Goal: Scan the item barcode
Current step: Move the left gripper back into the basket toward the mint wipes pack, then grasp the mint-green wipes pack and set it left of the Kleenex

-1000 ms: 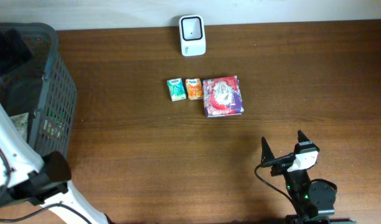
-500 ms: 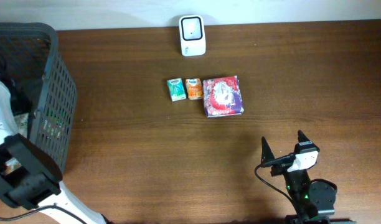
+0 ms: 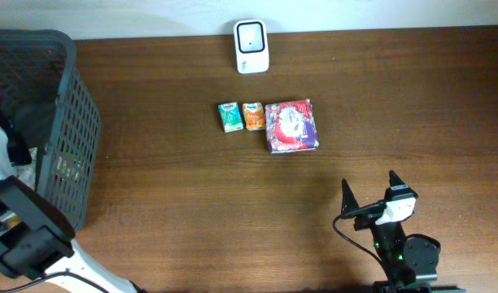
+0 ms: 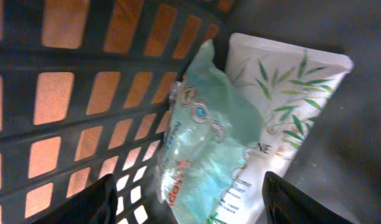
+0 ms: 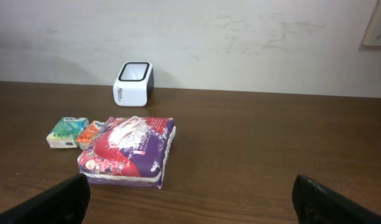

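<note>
Overhead: logged what around the right gripper (image 3: 370,189)? (K.)

Spread wide at the jaws, holding nothing, tips above bare table (image 3: 192,212). Well ahead and to its left: purple-red pack (image 3: 291,125), orange mini pack (image 3: 253,115) just beside that, green mini pack (image 3: 229,116) next along. Farther ahead, white scanner (image 3: 251,46) at the table's far edge. Far off to the left, dark mesh basket (image 3: 70,138), with the left arm (image 3: 25,236) beside and over its near end; no sight of the left fingers from above. (M.)

Left wrist next: hand state, and where the item? (K.)

Released at the left gripper (image 4: 187,199), fingers (image 4: 97,199) apart at both lower corners. Teal packet (image 4: 200,143) straight ahead between them, crinkled, clear of the left pad; cannot tell about contact on the other side. Lies partly over a white tube (image 4: 290,99) with bamboo-leaf print, off to the right of centre. Basket lattice ahead and left, with brown table visible through the holes. (M.)

Right wrist? (K.)

Open, empty hand: dark fingertips (image 5: 60,199) at the two lower corners, wide apart. Purple-red pack ahead and slightly left, flat on the table. Two mini packs at its left side, touching it or nearly so; cannot tell which. Scanner beyond, close to the pale wall (image 5: 240,37). (M.)
</note>
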